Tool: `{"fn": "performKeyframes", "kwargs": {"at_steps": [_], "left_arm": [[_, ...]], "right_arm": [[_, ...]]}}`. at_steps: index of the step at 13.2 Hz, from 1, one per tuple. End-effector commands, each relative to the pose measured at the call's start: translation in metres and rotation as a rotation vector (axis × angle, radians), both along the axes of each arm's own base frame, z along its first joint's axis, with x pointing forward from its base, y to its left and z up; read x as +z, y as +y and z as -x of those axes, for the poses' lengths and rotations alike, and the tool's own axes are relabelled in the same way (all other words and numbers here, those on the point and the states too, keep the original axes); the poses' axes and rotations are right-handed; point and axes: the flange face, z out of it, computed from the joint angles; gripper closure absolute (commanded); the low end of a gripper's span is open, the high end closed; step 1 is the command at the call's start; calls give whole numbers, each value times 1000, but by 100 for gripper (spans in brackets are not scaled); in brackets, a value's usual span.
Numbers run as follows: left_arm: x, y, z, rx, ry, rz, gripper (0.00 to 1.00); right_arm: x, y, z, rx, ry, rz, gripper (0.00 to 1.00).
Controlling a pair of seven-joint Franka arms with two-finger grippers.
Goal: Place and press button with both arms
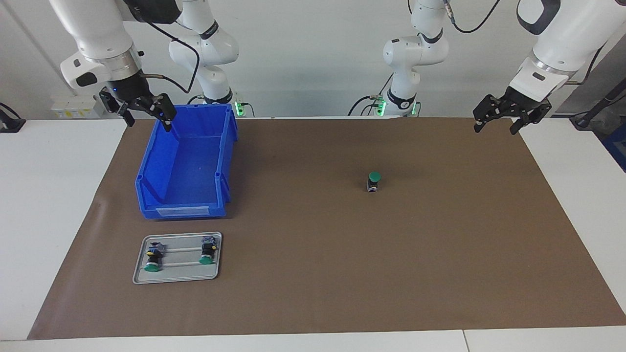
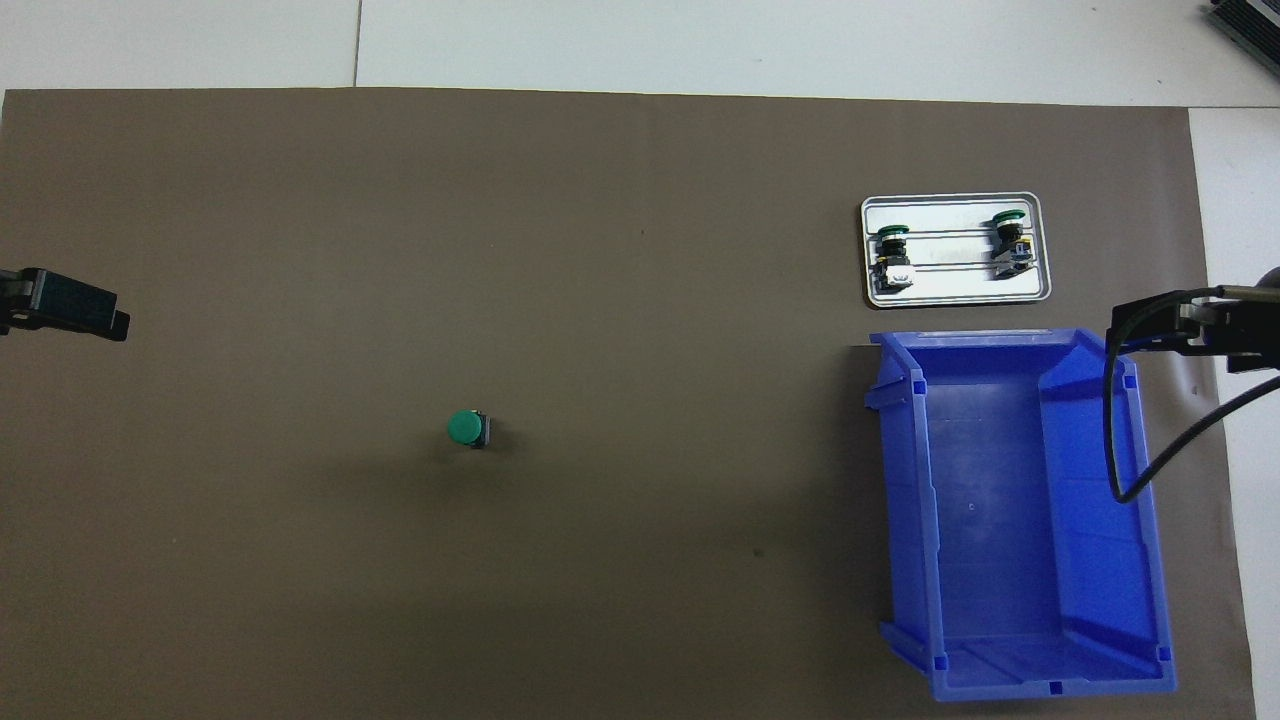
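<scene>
The right claw hangs with fingers apart over the blue bin's rim, a metal tray holding two buttons lies farther from the robots, the button stands upright mid-bench, and the left claw hangs spread over the bench edge.

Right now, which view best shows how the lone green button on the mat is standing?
The facing view: the button shows from the side, green cap above black body, upright on the brown mat. The overhead view shows mostly its round cap.
</scene>
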Motion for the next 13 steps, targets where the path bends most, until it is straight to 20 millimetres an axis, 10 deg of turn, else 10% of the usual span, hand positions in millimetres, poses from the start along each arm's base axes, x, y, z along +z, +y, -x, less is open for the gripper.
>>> {"fn": "performKeyframes", "kwargs": {"at_steps": [1,6,13], "left_arm": [[2,2,6,4,-11,7,0],[2,3,6,6,-11,7,0],[2,2,6,4,-11,7,0]], "right_arm": [[-13,41,-11,44,-17,-45,0],[-60,231,-12,8,-69,-95,0],[-171,422,8,15,-168,-169,0]]}}
